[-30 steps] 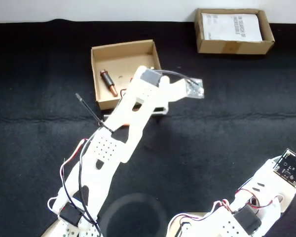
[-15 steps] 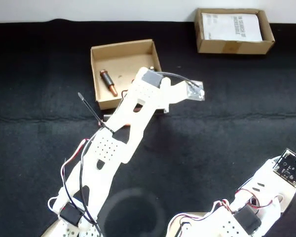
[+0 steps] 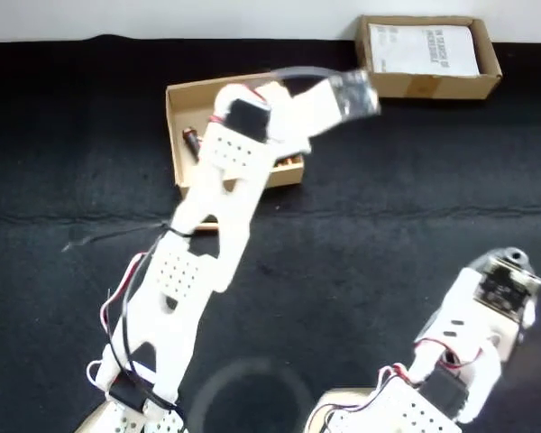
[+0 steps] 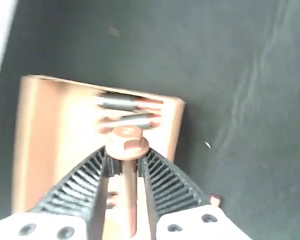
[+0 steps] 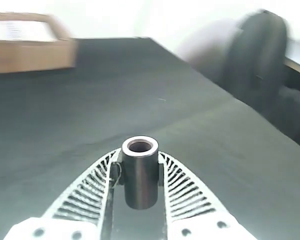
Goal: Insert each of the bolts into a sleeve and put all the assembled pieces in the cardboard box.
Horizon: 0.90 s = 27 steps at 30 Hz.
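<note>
Black cloth (image 3: 388,225) covers the whole table, with a pale wall strip along the far edge at 12 o'clock. Right wrist view has a dark chair (image 5: 260,60) in the room beyond the table edge.

High view: the cardboard box (image 3: 182,97) sits open at 11 o'clock. A second box (image 3: 428,83) at 1 o'clock holds a printed sheet. The left arm (image 3: 207,234) runs from 7 o'clock up over the open box, its wrist above the box's near right corner. The right arm (image 3: 482,311) sits low at 5 o'clock, well apart from both boxes.

Left gripper (image 4: 126,152): jaws nearly closed, clamped on a copper-coloured bolt (image 4: 129,190). The shaft lies between the fingers and the hex head stands just past the tips. It hangs over the inside of the cardboard box, close to its right wall.

Right gripper (image 5: 140,155): jaws narrowed onto a dark sleeve (image 5: 140,175), upright, open bore facing the camera, above bare cloth.

Counts:
- 2 arms, 2 boxes.
- 2 bolts, 1 in the left gripper and 1 on the table in front of the cardboard box.
- 2 loose sleeves, 1 in the right gripper and 1 on the table in front of the cardboard box.
- 3 assembled pieces (image 4: 130,102) in the cardboard box, 2 of them lying side by side just beyond the bolt head. They are blurred, grey at 1 end and copper at the other.
</note>
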Each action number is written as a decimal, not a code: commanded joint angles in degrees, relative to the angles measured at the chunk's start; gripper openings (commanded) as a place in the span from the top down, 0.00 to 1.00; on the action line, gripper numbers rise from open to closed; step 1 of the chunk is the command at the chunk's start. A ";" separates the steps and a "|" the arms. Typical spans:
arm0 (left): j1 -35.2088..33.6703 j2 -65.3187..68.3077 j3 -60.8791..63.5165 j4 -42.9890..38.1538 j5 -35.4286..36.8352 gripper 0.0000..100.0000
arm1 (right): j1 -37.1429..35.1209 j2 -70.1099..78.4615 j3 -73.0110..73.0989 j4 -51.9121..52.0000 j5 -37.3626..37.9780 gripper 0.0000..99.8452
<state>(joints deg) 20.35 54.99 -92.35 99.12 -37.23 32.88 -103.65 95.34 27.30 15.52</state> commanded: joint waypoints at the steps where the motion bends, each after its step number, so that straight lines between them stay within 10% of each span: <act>1: -2.07 -9.54 -2.59 1.23 5.45 0.99 | -8.75 -0.22 6.73 -1.27 -3.43 0.99; 11: -13.05 -19.03 -2.86 1.49 12.92 0.99 | -29.58 -0.22 6.64 -1.36 -17.58 0.99; 18: -16.84 -26.95 -2.59 1.76 41.93 0.99 | -43.30 -0.22 7.08 -1.54 -23.47 0.99; 27: -18.51 -28.88 -2.68 1.76 61.98 0.99 | -50.33 -0.22 7.25 -1.54 -23.47 0.99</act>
<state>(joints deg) 2.59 29.58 -92.62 100.79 20.88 -15.65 -103.65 95.43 26.95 -7.43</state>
